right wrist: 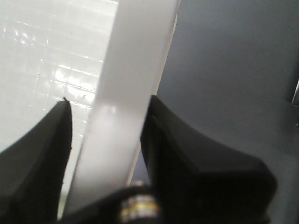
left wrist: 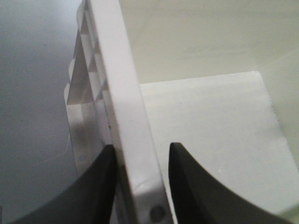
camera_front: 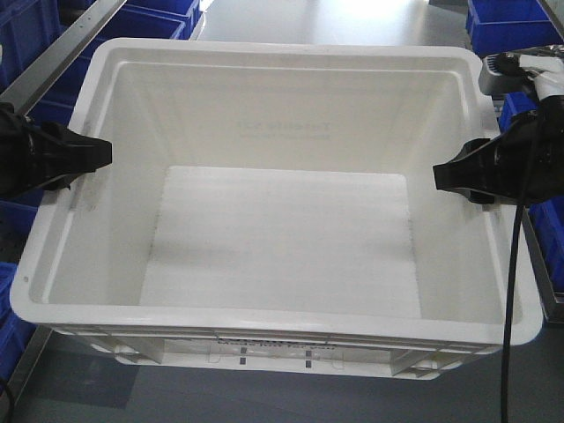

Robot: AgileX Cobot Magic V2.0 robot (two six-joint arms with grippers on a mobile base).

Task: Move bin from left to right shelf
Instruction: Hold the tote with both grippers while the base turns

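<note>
The bin (camera_front: pixel 282 55) is a large white tote, empty inside, filling the middle of the front view. My left gripper (camera_front: pixel 95 157) straddles the bin's left rim, shut on it, one black finger outside and one inside. My right gripper (camera_front: pixel 445 176) holds the right rim the same way. In the left wrist view, the rim (left wrist: pixel 117 70) runs up between the fingers of my left gripper (left wrist: pixel 140 147). In the right wrist view, the rim (right wrist: pixel 135 51) passes between the two fingers of my right gripper (right wrist: pixel 110 100); the outer finger presses it and a sliver shows beside the inner one.
Dark blue bins stand on racks at the back left (camera_front: pixel 145 22), back right (camera_front: pixel 511 22) and lower left (camera_front: pixel 9 326). A metal rack rail (camera_front: pixel 79 35) slants along the upper left. A black cable (camera_front: pixel 511 291) hangs from my right arm. Grey floor shows below the tote.
</note>
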